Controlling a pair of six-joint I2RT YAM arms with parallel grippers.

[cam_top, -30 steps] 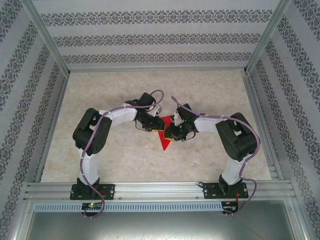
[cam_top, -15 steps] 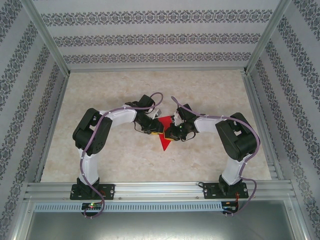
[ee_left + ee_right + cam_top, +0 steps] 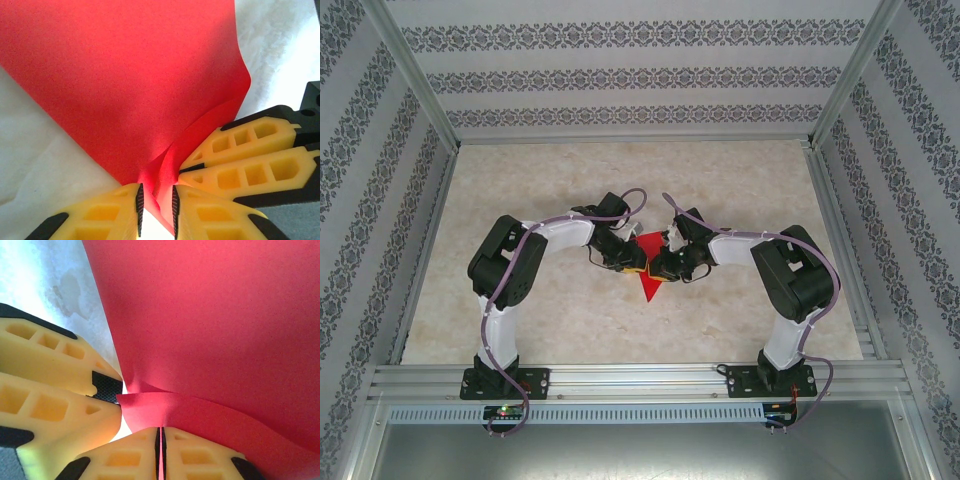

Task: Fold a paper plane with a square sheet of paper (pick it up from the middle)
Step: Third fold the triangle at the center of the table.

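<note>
Your right hand (image 3: pixel 160 432) is pinching a fold of the red paper (image 3: pixel 647 287), while the left hand (image 3: pixel 156 192), just beside the right hand, has its fingers narrowly apart around that paper, so close it squarely and gently to avoid skewing the crease.

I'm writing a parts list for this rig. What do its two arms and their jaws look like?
The left arm and right arm match: white tube links, bulky black joint housings, black base plates, and a lilac cable looped along each. The jaws are yellow wedges with rectangular cut-outs, black ribbed pads and black backing.
</note>
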